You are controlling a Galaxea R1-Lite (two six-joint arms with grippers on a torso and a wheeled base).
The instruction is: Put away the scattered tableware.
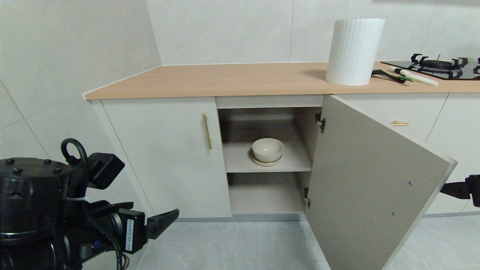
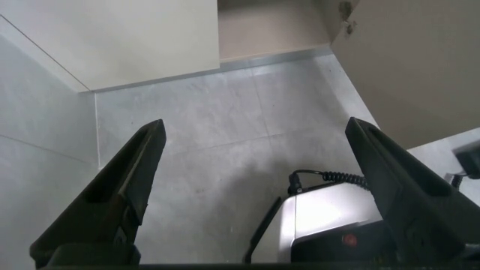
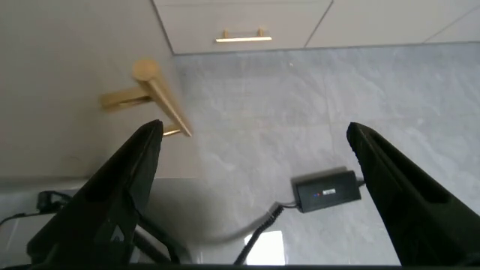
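1. Tiled walls meet in a corner behind the wooden surface (image 1: 232, 79), whose front edge runs straight across above the cupboard (image 1: 268, 101).
2. At the cupboard's right side, the open door (image 1: 371, 183) stands swung wide out over the grey floor (image 1: 232, 243). The closed door (image 1: 165, 157) on its left side stays flush, with a brass bar handle (image 1: 206, 131) beside the opening.
3. Inside the cupboard, a bowl (image 1: 267, 149) sits on a plate (image 1: 266, 162) mid-way along the upper shelf (image 1: 236, 161), well apart from both side walls. The lower shelf (image 1: 262, 198) lies beneath.
4. Above the cupboard's hinge side, a white ribbed cylinder (image 1: 354, 50) stands upright near the surface's front edge. Long utensils (image 1: 412, 76) lie just beside it, before the hob (image 1: 438, 67).
5. Low in front of the cupboard's closed door, the left gripper (image 2: 255, 195) hangs over the floor, its jaws apart with nothing between them.
6. Just past the free edge of the cupboard's open door, the right gripper (image 3: 251, 195) has its jaws apart. The door handle (image 3: 161, 101) is near one jaw's tip, ungripped.
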